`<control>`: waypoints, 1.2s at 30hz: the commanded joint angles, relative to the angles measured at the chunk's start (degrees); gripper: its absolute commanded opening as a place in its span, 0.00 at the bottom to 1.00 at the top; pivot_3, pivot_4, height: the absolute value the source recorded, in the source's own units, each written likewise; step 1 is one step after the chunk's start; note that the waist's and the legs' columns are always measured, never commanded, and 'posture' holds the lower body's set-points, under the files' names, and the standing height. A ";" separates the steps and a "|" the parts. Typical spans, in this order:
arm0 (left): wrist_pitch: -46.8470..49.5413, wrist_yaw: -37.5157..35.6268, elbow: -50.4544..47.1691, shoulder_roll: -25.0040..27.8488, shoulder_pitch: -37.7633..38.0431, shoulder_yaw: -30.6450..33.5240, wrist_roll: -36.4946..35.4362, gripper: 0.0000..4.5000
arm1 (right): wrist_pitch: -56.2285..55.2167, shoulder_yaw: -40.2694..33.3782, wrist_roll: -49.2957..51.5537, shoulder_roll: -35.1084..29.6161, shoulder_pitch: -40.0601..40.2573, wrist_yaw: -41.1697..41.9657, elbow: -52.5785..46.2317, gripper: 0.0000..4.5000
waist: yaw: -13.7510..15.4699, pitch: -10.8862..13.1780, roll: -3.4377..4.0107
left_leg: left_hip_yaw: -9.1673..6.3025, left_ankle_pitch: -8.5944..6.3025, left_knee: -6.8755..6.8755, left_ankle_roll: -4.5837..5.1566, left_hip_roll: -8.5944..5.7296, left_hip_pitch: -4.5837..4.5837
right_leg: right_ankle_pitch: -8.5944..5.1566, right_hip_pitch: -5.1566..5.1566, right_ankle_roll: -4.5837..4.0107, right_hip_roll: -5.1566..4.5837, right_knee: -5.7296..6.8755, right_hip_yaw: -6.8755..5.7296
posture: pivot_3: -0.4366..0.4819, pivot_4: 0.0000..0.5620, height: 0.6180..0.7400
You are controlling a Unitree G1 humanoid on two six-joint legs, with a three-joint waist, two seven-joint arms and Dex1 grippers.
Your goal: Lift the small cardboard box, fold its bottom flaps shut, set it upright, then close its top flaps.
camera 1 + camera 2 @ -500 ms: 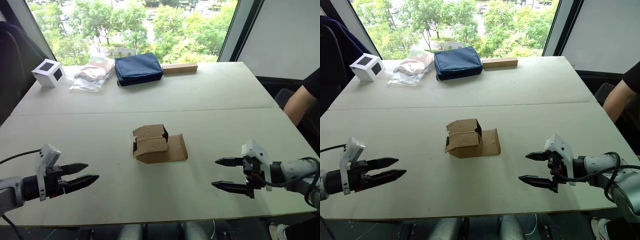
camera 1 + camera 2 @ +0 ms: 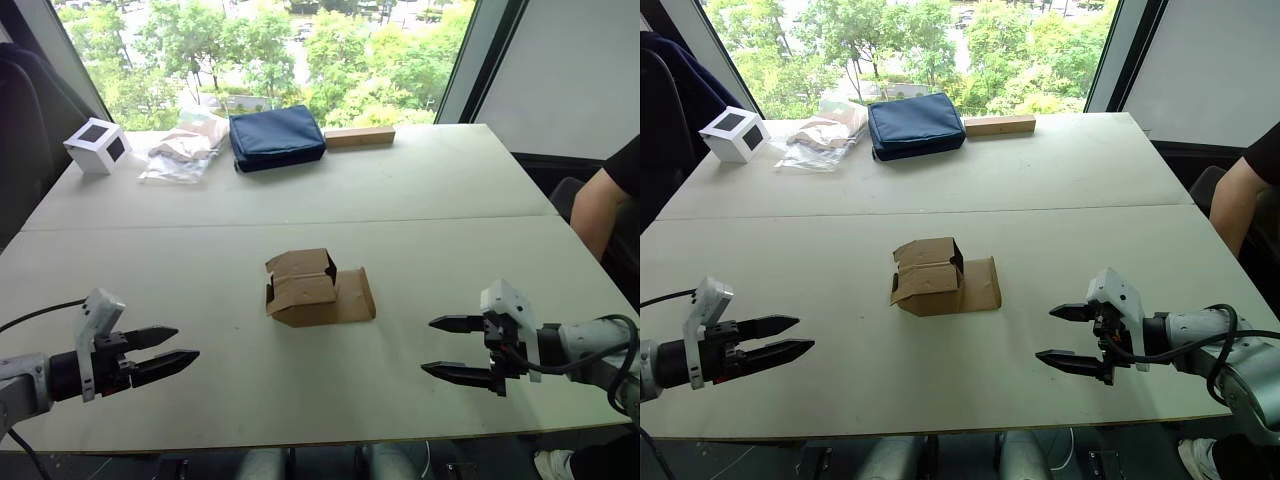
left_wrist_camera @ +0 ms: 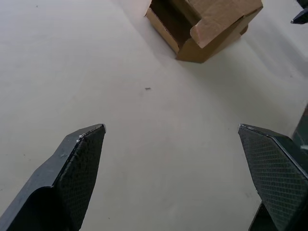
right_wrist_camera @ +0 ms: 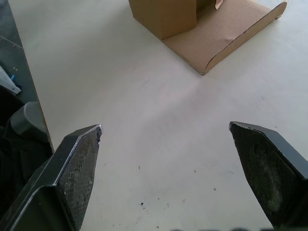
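The small cardboard box (image 2: 303, 285) lies on its side mid-worktop (image 2: 430, 190), one flap flat. No writing shows. Left gripper (image 2: 172, 346) at 8 o'clock and right gripper (image 2: 447, 346) at 4 o'clock both gape wide, holding nothing.

No legible text anywhere (white cube (image 2: 97, 145) seemingly bears only black squares).

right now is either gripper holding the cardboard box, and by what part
Nothing is held. The left gripper and right gripper are both open, apart from the small cardboard box, which lies on the table.
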 commanded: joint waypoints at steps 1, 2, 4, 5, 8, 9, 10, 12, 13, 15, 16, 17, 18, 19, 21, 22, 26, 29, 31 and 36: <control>-1.70 -0.01 0.41 0.24 -0.67 0.69 1.06 1.00 | -0.32 -0.45 -0.04 0.67 -1.69 -0.58 -0.99 0.98 | -0.01 0.00 0.00 | 0.00 0.00 0.00 0.00 0.00 0.00 | 0.00 0.00 0.00 0.00 0.00 0.00 | 0.48 0.27 0.98; -2.40 1.19 0.83 0.07 -1.06 0.30 2.39 1.00 | -0.48 -0.21 -0.31 0.76 -2.04 -0.57 -0.60 0.98 | -0.01 0.00 0.00 | 0.00 0.00 0.00 0.00 0.00 0.00 | 0.00 0.00 0.00 0.00 0.00 0.00 | 0.48 0.27 0.98; -3.14 4.51 1.95 -0.46 -2.16 -0.09 4.83 1.00 | -0.90 -0.06 -0.81 0.72 -2.50 -0.57 -0.11 0.98 | 0.00 0.00 0.00 | 0.00 0.00 0.00 0.00 0.00 0.00 | 0.00 0.00 0.00 0.00 0.01 0.00 | 0.48 0.27 0.98; -2.94 4.16 2.20 -0.31 -2.17 0.12 4.65 1.00 | -0.91 -0.31 -0.78 0.58 -2.44 -0.44 -0.05 0.98 | 0.02 0.00 0.00 | 0.00 0.00 0.00 0.00 0.00 0.00 | 0.00 -0.01 0.00 0.00 0.01 0.00 | 0.48 0.27 0.98; -3.52 1.96 2.80 0.51 -1.94 0.36 4.63 1.00 | -1.29 -1.09 -1.40 0.33 -1.81 -0.40 -0.32 0.98 | -0.02 0.00 -0.01 | 0.00 0.00 0.00 0.00 0.00 0.00 | 0.01 -0.01 0.01 0.00 0.02 0.00 | 0.48 0.27 0.98; -2.98 1.63 3.44 0.86 -2.42 0.41 4.30 1.00 | -1.65 -1.45 -1.83 0.26 -1.54 -0.57 -0.57 0.98 | -0.02 0.00 -0.01 | 0.00 0.00 0.00 0.00 0.00 -0.01 | 0.01 -0.01 0.01 0.00 0.01 0.00 | 0.48 0.27 0.98; -1.44 1.41 4.44 1.30 -3.67 0.51 3.22 1.00 | -1.76 -1.99 -1.92 0.44 -1.57 -1.11 -0.85 0.98 | 0.00 0.00 0.00 | 0.00 0.00 0.00 0.00 -0.01 0.00 | 0.01 -0.01 0.01 0.00 0.01 0.00 | 0.48 0.27 0.98; 5.50 1.48 7.36 2.90 -7.96 0.13 -0.65 1.00 | -1.82 -2.86 -2.04 0.70 -2.04 -2.26 -1.61 0.98 | 0.13 -0.01 -0.01 | -0.01 0.00 0.02 -0.01 0.00 0.00 | 0.01 -0.01 0.01 0.00 0.07 0.00 | 0.48 0.27 0.98; 8.15 1.54 8.96 2.94 -10.71 -0.16 -2.59 1.00 | -1.70 -3.06 -2.01 0.73 -2.40 -2.77 -2.15 0.98 | 0.15 -0.01 -0.01 | -0.03 0.01 0.06 -0.01 0.00 0.00 | 0.01 -0.01 0.01 0.00 0.12 -0.03 | 0.48 0.27 0.98; 15.44 2.00 12.71 1.23 -17.11 -0.64 -8.71 1.00 | -0.65 -3.24 -0.90 1.12 -3.23 -4.09 -4.25 0.98 | 0.10 -0.02 0.02 | -0.03 0.01 0.09 -0.01 -0.01 0.01 | 0.01 -0.01 0.01 0.01 0.15 -0.03 | 0.48 0.27 0.98; 18.48 1.98 14.07 -0.11 -19.70 -1.57 -11.02 1.00 | -0.08 -3.01 -0.20 1.49 -3.69 -4.92 -5.84 0.98 | 0.08 -0.02 0.02 | -0.03 0.01 0.10 -0.01 -0.02 0.00 | 0.01 -0.01 0.02 0.01 0.17 -0.04 | 0.48 0.27 0.98; 21.71 2.34 15.62 -1.78 -22.24 -2.80 -12.93 1.00 | 0.53 -2.50 0.40 1.92 -4.22 -5.90 -7.77 0.98 | 0.01 -0.02 0.02 | -0.03 0.01 0.12 -0.01 -0.03 0.00 | 0.03 -0.01 0.06 0.04 0.18 -0.05 | 0.48 0.27 0.98; 23.95 2.85 16.82 -3.24 -24.16 -3.72 -14.06 1.00 | 1.05 -2.09 0.81 2.30 -4.64 -6.74 -9.38 0.98 | -0.02 -0.04 0.06 | -0.03 0.01 0.12 -0.01 -0.03 0.00 | 0.13 -0.01 0.23 0.04 0.19 -0.06 | 0.48 0.27 0.98; 25.52 3.44 18.07 -4.60 -25.94 -4.83 -14.43 1.00 | 1.71 -1.68 1.26 2.74 -5.13 -7.73 -11.07 0.98 | -0.05 -0.04 0.05 | -0.02 0.01 0.11 -0.01 -0.06 0.01 | 0.16 -0.01 0.29 0.05 0.21 -0.06 | 0.48 0.27 0.98; 27.58 5.12 21.40 -8.10 -29.95 -7.12 -14.35 1.00 | 3.42 -0.68 2.97 4.19 -6.64 -10.52 -15.06 0.98 | -0.26 -0.03 0.00 | -0.02 0.01 0.12 -0.01 -0.07 0.01 | 0.23 -0.03 0.42 0.08 0.25 -0.06 | 0.48 0.27 0.98; 28.45 5.94 23.06 -9.70 -32.00 -8.22 -14.07 1.00 | 4.22 -0.01 3.71 4.93 -7.52 -12.12 -16.94 0.98 | -0.27 -0.03 -0.04 | -0.02 0.01 0.13 -0.01 -0.06 0.02 | 0.23 -0.04 0.43 0.12 0.28 -0.06 | 0.48 0.27 0.98; 29.40 7.48 28.32 -14.56 -38.61 -11.56 -12.34 1.00 | 7.95 1.26 6.97 7.96 -10.08 -18.36 -21.50 0.98 | -0.09 -0.04 -0.11 | -0.07 0.05 0.21 -0.07 -0.03 0.01 | 0.23 -0.04 0.43 0.26 0.35 -0.06 | 0.48 0.27 0.98; 29.54 6.64 30.71 -16.77 -41.61 -14.28 -11.27 1.00 | 9.53 1.06 7.35 8.27 -9.36 -21.13 -23.26 0.98 | 0.00 -0.04 -0.11 | -0.08 0.06 0.21 -0.08 -0.05 0.01 | 0.23 -0.02 0.43 0.28 0.34 -0.05 | 0.48 0.27 0.98; 29.49 6.44 31.82 -17.59 -42.67 -15.00 -10.82 1.00 | 10.18 0.84 7.93 8.36 -8.96 -22.42 -24.10 0.98 | -0.03 -0.04 -0.11 | -0.07 0.06 0.21 -0.08 -0.08 0.00 | 0.23 -0.02 0.43 0.29 0.33 -0.04 | 0.48 0.27 0.98; 27.40 3.91 35.57 -18.88 -46.06 -18.57 -7.69 1.00 | 11.61 -0.09 9.69 8.72 -7.90 -26.20 -26.48 0.98 | -0.04 -0.04 -0.12 | -0.07 0.07 0.23 -0.09 -0.07 0.00 | 0.23 -0.02 0.42 0.31 0.33 -0.03 | 0.48 0.27 0.98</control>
